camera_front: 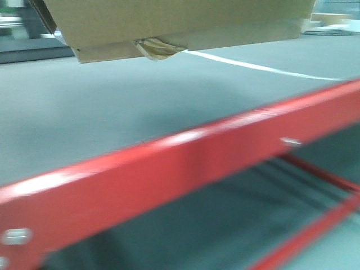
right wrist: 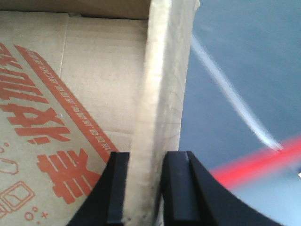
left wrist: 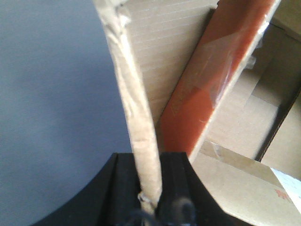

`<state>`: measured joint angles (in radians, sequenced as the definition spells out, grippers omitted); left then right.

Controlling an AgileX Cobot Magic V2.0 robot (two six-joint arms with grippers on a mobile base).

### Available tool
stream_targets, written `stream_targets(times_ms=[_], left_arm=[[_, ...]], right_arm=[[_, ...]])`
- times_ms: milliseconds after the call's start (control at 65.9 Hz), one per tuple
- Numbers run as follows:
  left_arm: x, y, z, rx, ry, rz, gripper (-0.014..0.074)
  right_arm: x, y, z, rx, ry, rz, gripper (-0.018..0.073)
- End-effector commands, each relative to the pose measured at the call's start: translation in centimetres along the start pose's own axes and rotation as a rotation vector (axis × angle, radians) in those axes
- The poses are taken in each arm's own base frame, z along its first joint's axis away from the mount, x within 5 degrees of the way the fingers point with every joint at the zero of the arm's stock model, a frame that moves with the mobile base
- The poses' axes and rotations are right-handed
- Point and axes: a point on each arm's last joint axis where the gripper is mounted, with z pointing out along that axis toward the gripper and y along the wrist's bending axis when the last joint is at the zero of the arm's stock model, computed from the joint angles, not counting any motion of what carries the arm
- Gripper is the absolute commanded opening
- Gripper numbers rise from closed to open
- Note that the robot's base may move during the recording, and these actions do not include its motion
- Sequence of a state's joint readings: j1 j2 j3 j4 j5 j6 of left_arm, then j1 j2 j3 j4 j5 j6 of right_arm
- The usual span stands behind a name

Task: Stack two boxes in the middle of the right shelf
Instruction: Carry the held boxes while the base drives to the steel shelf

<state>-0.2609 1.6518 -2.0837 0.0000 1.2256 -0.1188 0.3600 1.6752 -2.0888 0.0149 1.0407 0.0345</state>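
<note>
A brown cardboard box (camera_front: 169, 22) hangs at the top of the front view, with a loose tape tab (camera_front: 157, 49) under its bottom edge. My left gripper (left wrist: 146, 157) is shut on the box's upright taped wall edge (left wrist: 136, 108); an orange-printed flap (left wrist: 211, 80) lies inside. My right gripper (right wrist: 145, 157) is shut on the opposite wall (right wrist: 162, 84), beside a face with red print (right wrist: 56, 122). The grippers themselves are hidden in the front view. A second box and the right shelf are out of view.
A red metal rail (camera_front: 185, 163) crosses the front view diagonally below the box, with lower red bars (camera_front: 320, 219) behind it. Grey floor (camera_front: 84, 107) with a white line (camera_front: 264, 68) lies beyond. The front view is motion-blurred.
</note>
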Motion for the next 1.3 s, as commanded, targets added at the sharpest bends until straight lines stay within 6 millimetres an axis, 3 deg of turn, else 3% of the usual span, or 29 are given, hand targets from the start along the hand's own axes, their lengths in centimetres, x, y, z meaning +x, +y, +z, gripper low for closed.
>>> stream_targets(times_ms=[0,1289], left_arm=[[-0.34,-0.31,-0.82,0.033,-0.039,-0.006,-0.0111],[-0.38,0.04,-0.82,-0.005,-0.043,0.007,-0.0111]], right_arm=[[-1.36,0.11,-1.38,-0.019,-0.128,0.013,-0.0154],[-1.36,0.11,-1.38,-0.019,-0.128,0.013,-0.0154]])
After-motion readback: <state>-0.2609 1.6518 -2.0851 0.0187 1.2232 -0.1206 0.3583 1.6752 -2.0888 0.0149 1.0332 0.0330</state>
